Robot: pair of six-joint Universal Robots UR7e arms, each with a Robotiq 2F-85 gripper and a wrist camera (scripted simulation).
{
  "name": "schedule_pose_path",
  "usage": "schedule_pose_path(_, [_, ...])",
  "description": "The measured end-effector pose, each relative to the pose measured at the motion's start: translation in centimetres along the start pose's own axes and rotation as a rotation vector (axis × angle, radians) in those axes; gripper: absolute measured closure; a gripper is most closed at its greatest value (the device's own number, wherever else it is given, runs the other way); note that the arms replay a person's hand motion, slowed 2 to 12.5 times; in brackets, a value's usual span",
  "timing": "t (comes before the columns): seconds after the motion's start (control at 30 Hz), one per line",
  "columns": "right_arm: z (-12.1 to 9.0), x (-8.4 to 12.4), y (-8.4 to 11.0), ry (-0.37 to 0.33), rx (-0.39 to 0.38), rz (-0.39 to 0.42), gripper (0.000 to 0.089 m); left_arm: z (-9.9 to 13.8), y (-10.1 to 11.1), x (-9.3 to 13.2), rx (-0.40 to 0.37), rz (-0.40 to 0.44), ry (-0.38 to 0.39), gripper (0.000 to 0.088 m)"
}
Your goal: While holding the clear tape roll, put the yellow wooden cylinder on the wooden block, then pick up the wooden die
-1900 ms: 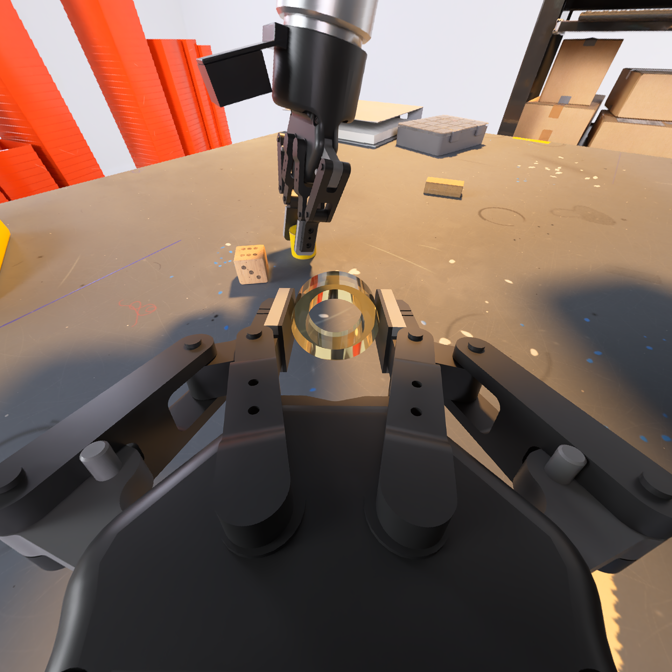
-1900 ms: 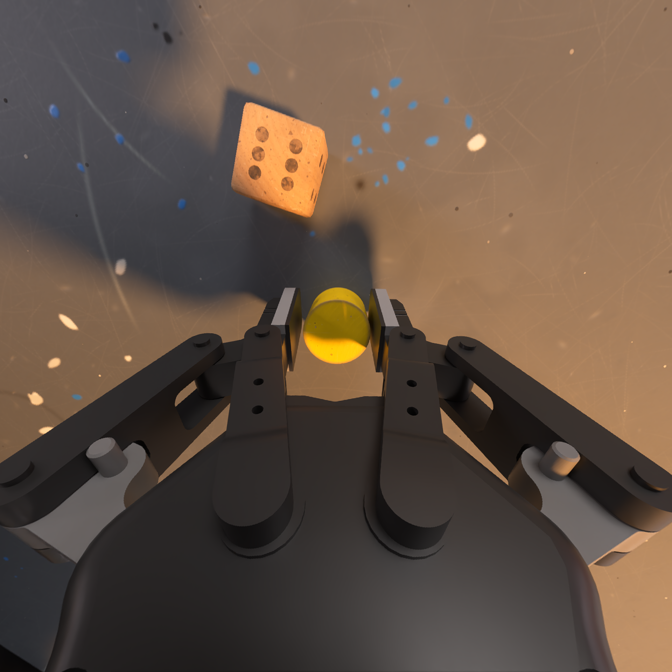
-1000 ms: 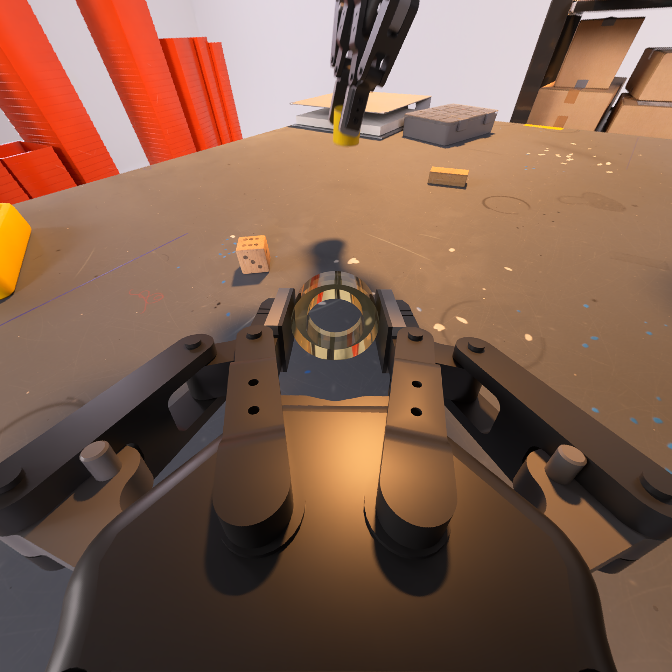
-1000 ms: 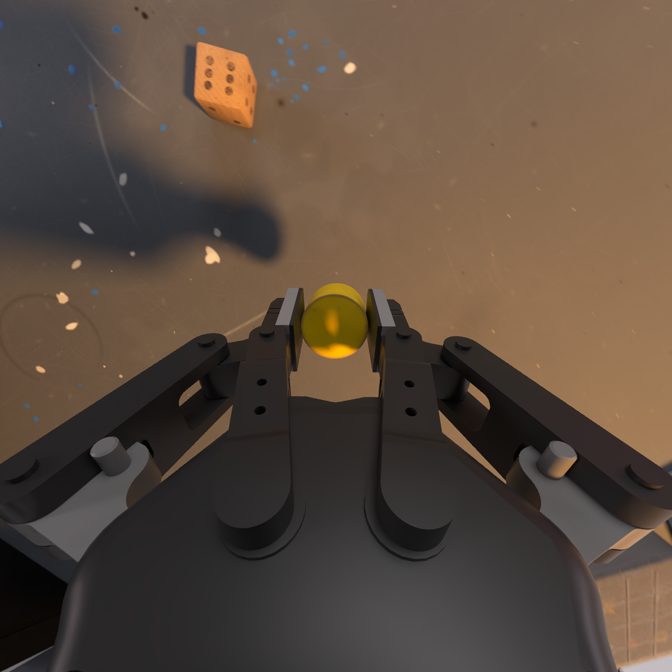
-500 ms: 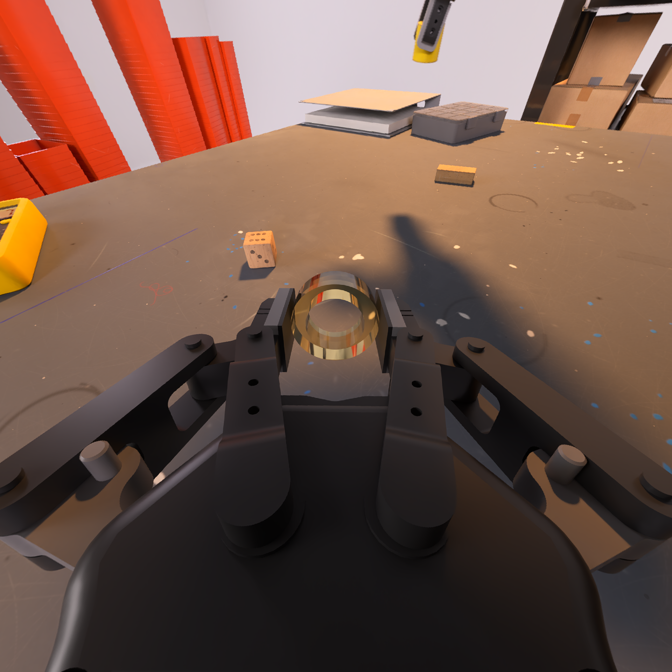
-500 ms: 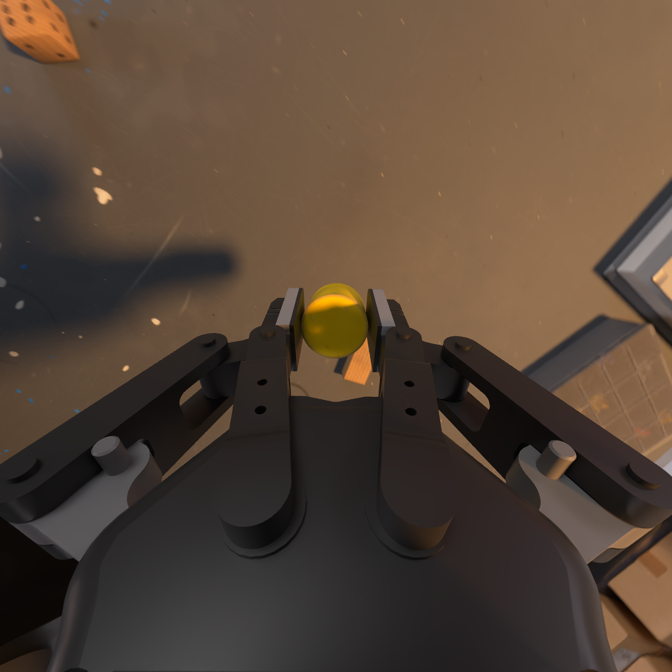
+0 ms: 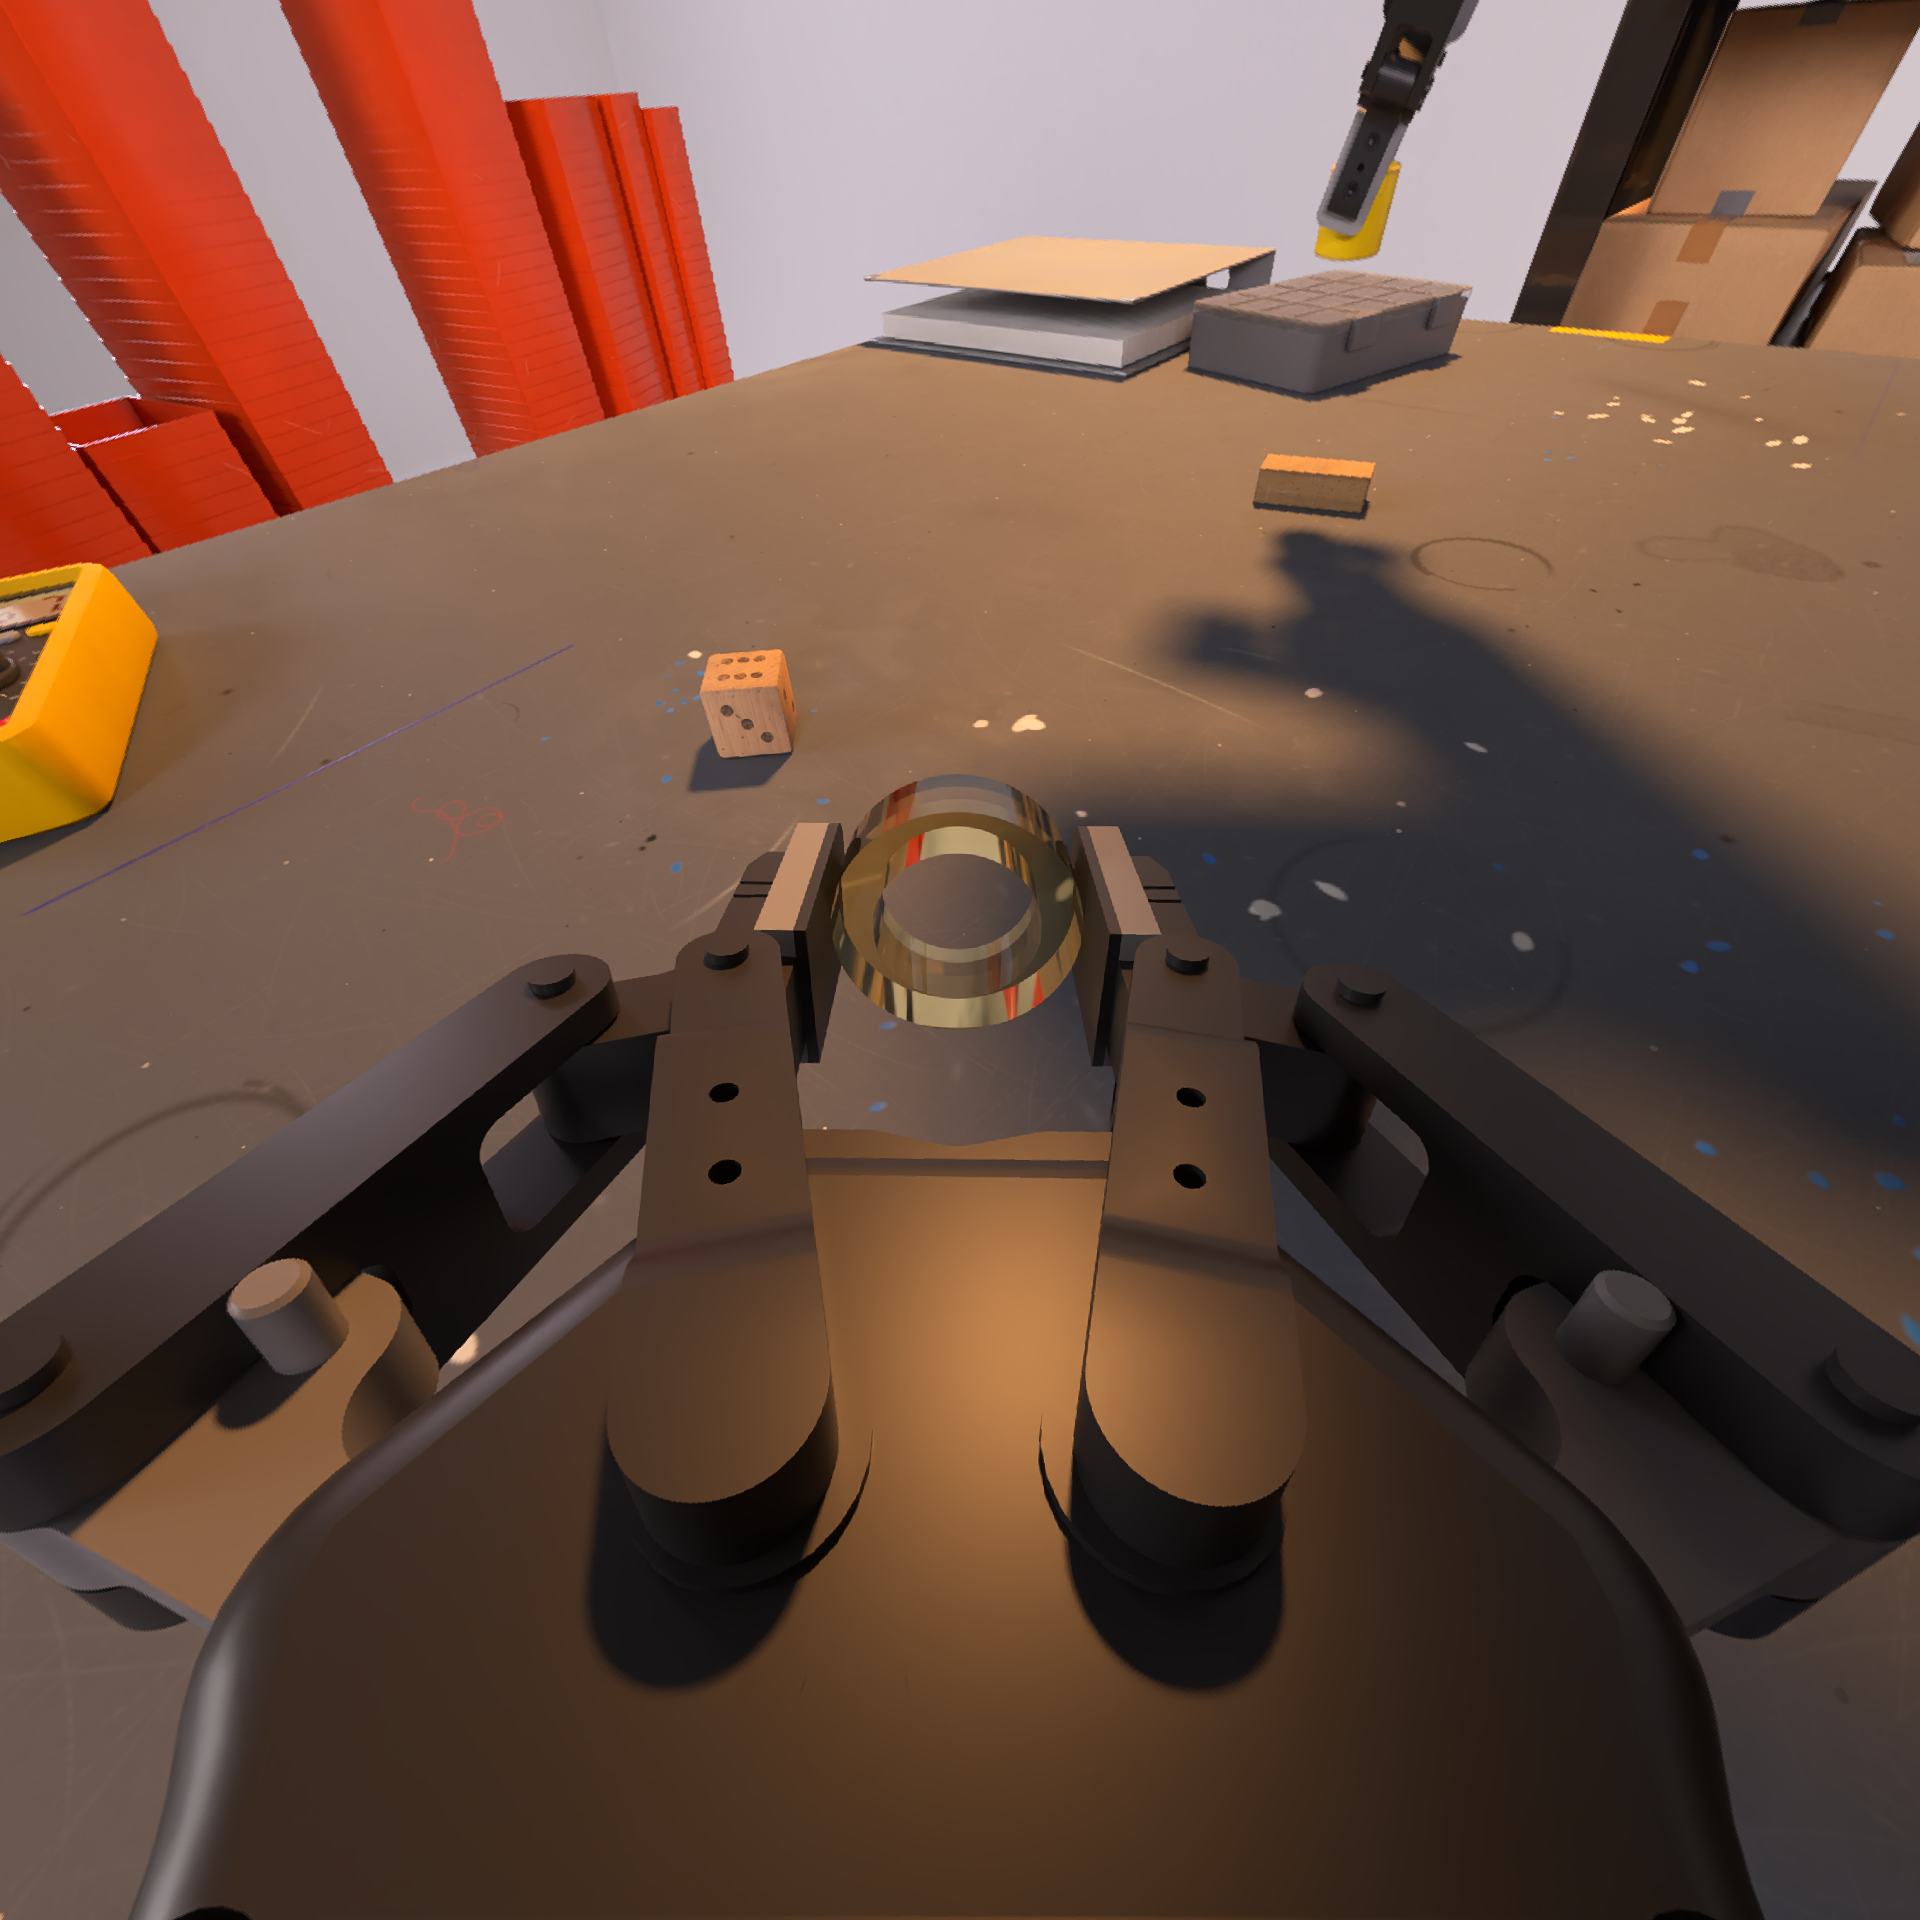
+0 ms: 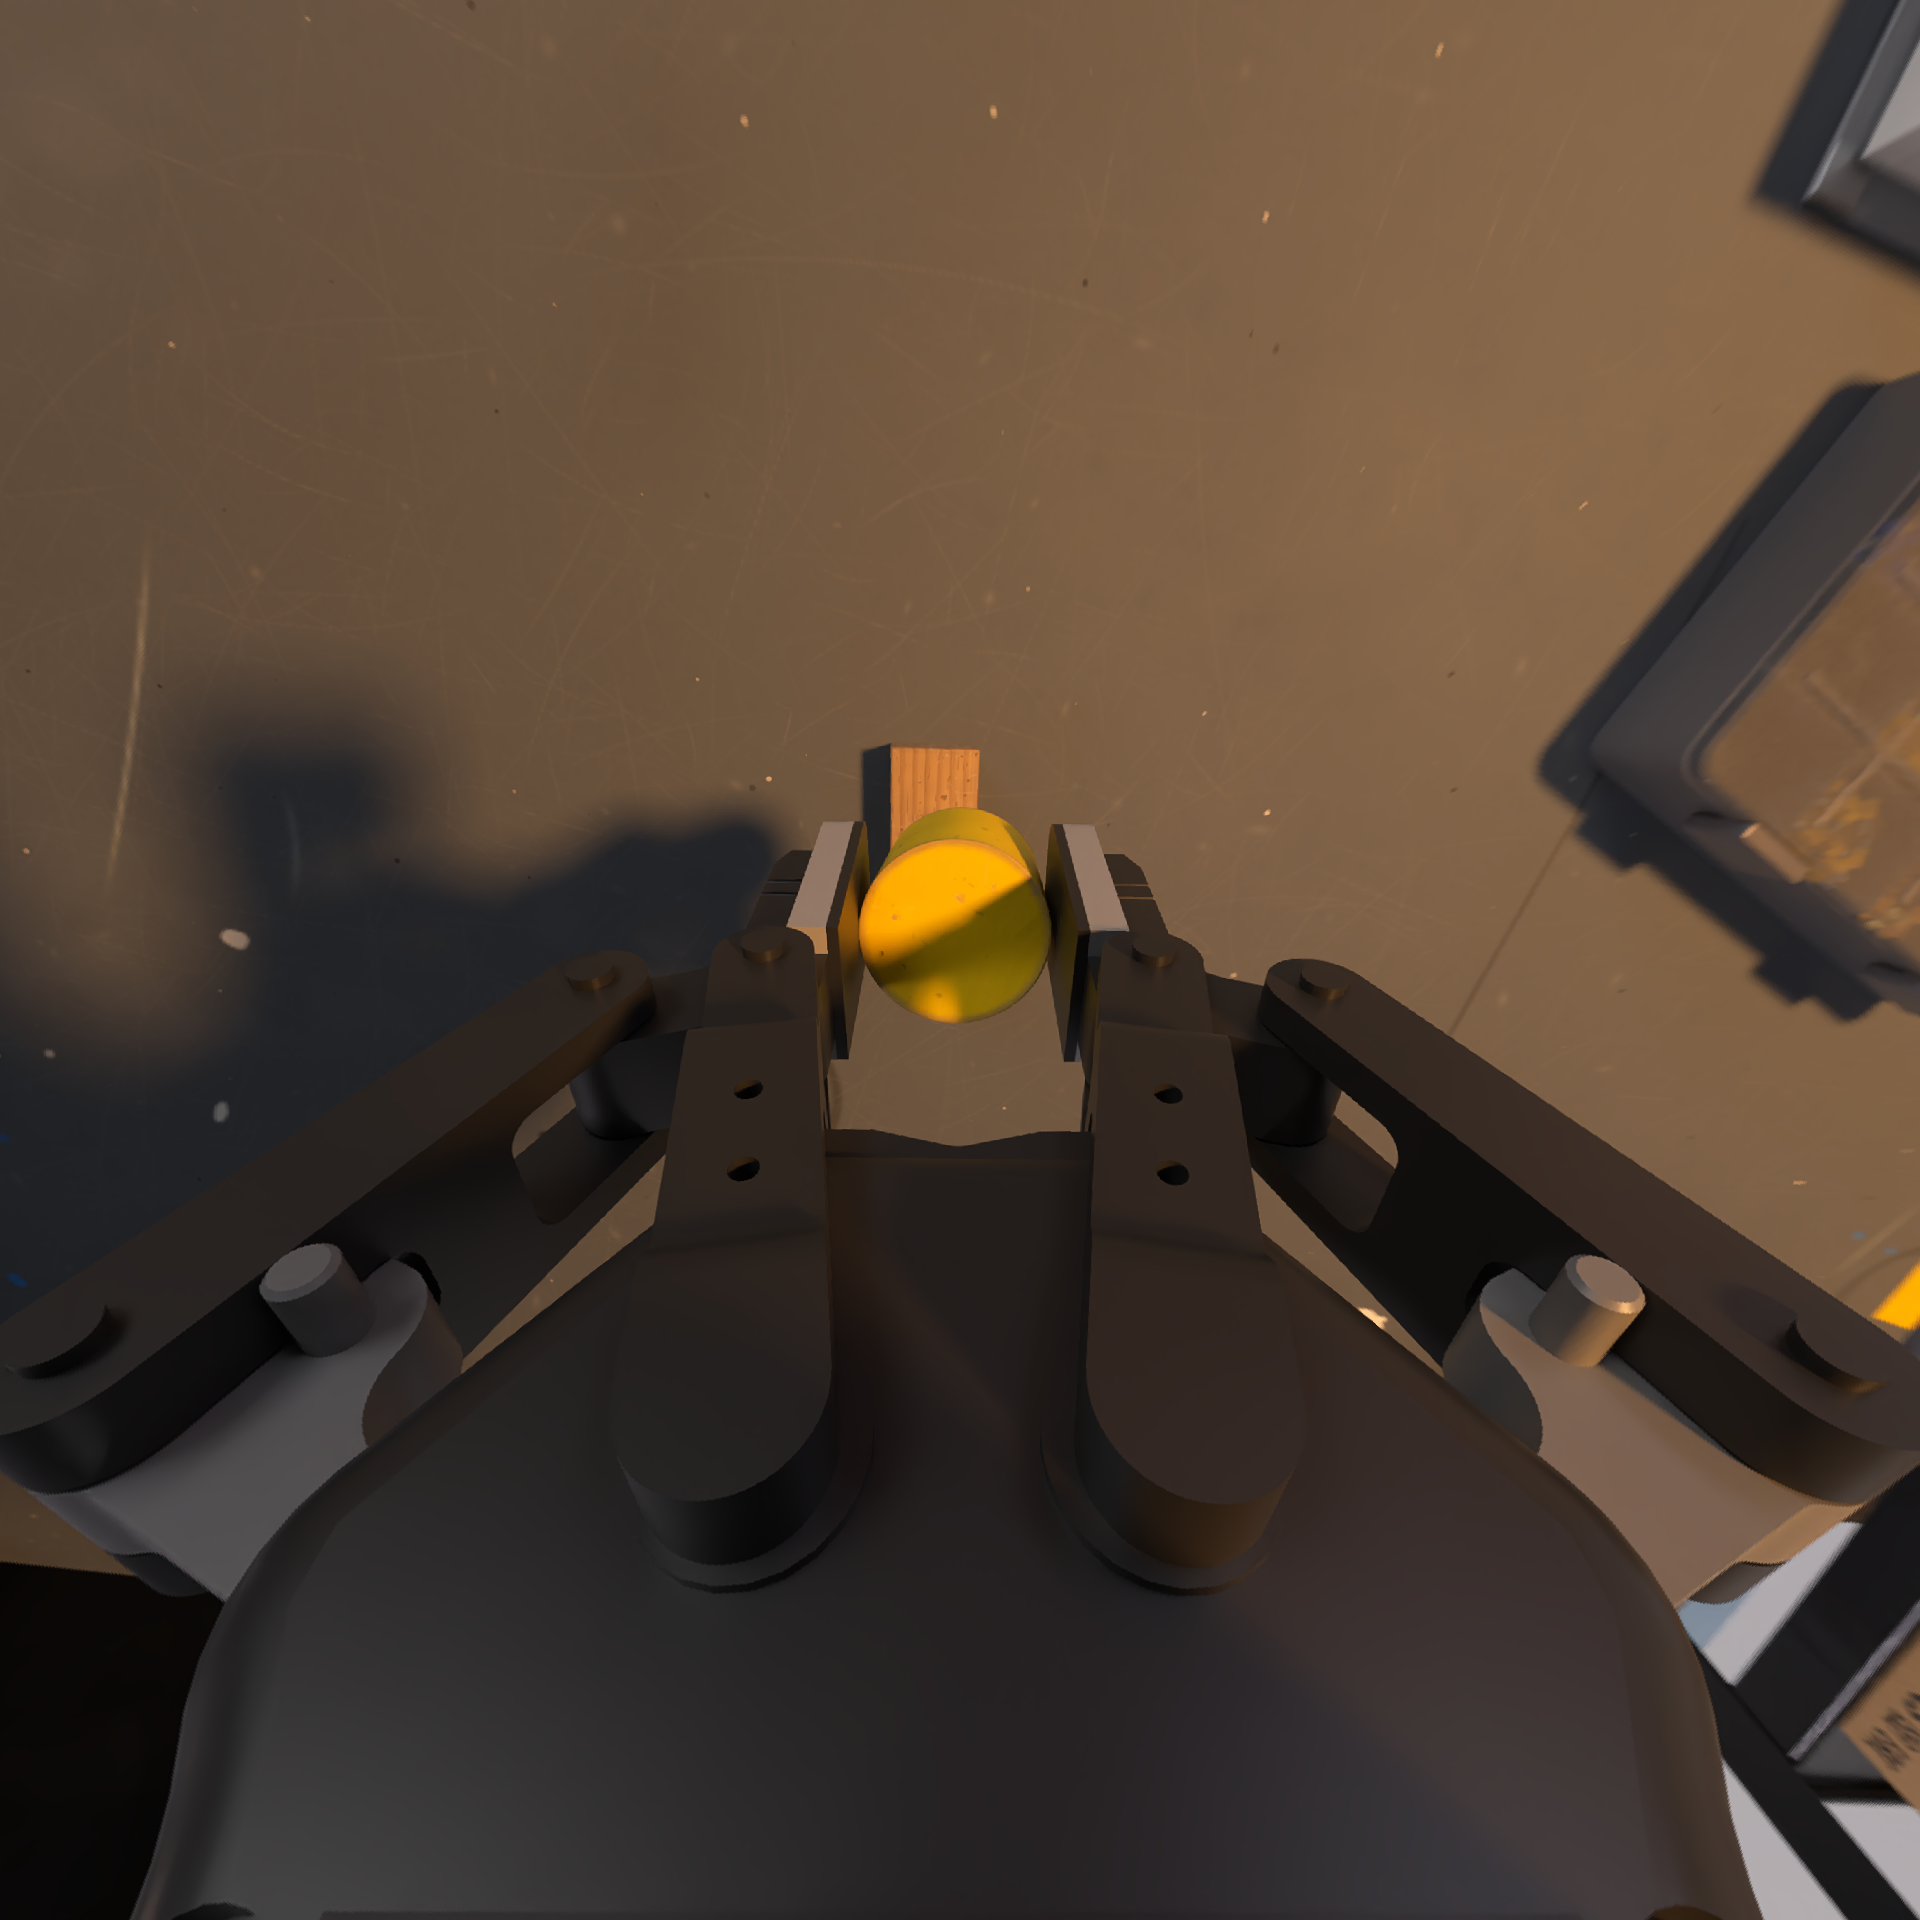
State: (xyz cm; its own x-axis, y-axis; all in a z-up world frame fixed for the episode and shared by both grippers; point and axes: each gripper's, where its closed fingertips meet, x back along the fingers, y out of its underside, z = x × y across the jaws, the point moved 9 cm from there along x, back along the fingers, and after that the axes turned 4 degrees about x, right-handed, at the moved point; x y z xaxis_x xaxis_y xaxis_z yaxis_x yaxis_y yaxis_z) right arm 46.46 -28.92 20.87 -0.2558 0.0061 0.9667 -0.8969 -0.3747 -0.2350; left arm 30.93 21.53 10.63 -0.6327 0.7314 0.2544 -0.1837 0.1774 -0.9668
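Closest in the left wrist view, the left gripper (image 7: 957,904) has its pads pressed on either side of the clear tape roll (image 7: 957,902), whose open core faces the camera. It hangs low above the table (image 7: 935,561) and off to one side, which looks deliberate: the task only asks this arm to keep hold of the roll, so parking it out of the way leaves the other arm free to work.

Just past the roll and a little to the left, the wooden die (image 7: 747,702) sits on the table, untouched and well apart from everything else. It is the last thing to be picked up, so it waits. At the left edge lies a yellow meter (image 7: 62,696).

Farther off, the wooden block (image 7: 1313,482) lies flat on the table. High above it, the right gripper (image 7: 1351,213) holds the yellow wooden cylinder (image 7: 1353,234) upright, fingers pointing down. The right wrist view shows the same grip from above: the right gripper (image 8: 957,920) is closed on the cylinder (image 8: 954,914), and the block (image 8: 932,781) peeks out directly behind it. That lineup suggests the cylinder is nearly over its target and what remains is a straight descent, with the release saved until it rests on the block.

Beyond are a grey case (image 7: 1325,327) and a flat board on a slab (image 7: 1070,275).
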Motion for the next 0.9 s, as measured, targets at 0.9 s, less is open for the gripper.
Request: schedule_pose_path(0.9, [-0.4,-7.7,2.3,-0.103,-0.050,-0.059,0.0586,0.5,0.1,-0.8,-0.045,-0.055,0.013,0.0496])
